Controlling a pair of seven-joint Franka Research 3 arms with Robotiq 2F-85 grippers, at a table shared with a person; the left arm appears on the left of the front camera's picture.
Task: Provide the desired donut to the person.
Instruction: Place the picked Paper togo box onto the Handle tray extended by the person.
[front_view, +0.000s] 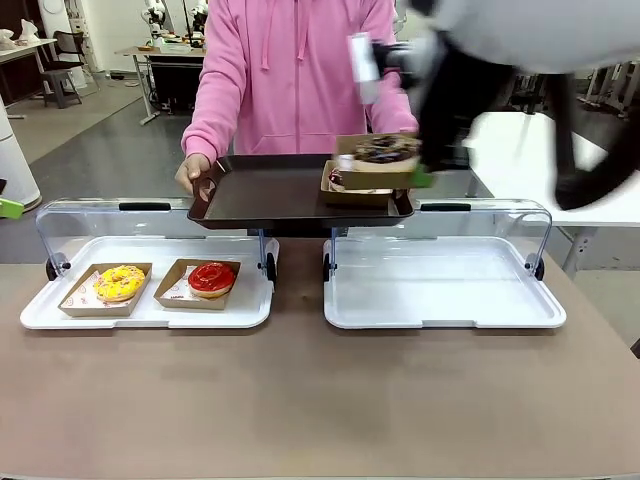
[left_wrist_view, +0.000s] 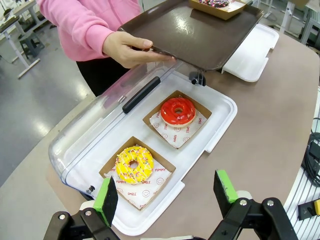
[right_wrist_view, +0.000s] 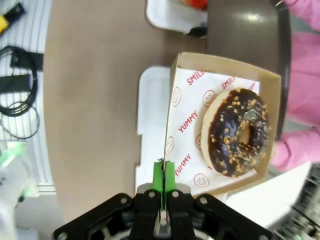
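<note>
Delivery of the chosen donut. The right tool (right_wrist_view: 163, 172) is pressed together on the near wall of a cardboard box (right_wrist_view: 220, 120), which carries the chocolate donut (front_view: 386, 148) with nut sprinkles. In the front view the box hangs over the right end of the brown tray (front_view: 270, 190) that the person (front_view: 290, 75) holds out above the two open display cases; a second boxed donut (front_view: 355, 185) already sits on the tray beneath it. The left tool (left_wrist_view: 167, 192) is spread and idle above the left case (left_wrist_view: 220, 130), where the yellow donut (left_wrist_view: 134, 164) and red donut (left_wrist_view: 178, 110) remain.

To finish well, the box should probably be kept level, since it is pinched by one thin wall only and may tilt or tear. It is best lowered onto bare tray surface beside the other box, not on top of it, and released only once its base rests flat.
</note>
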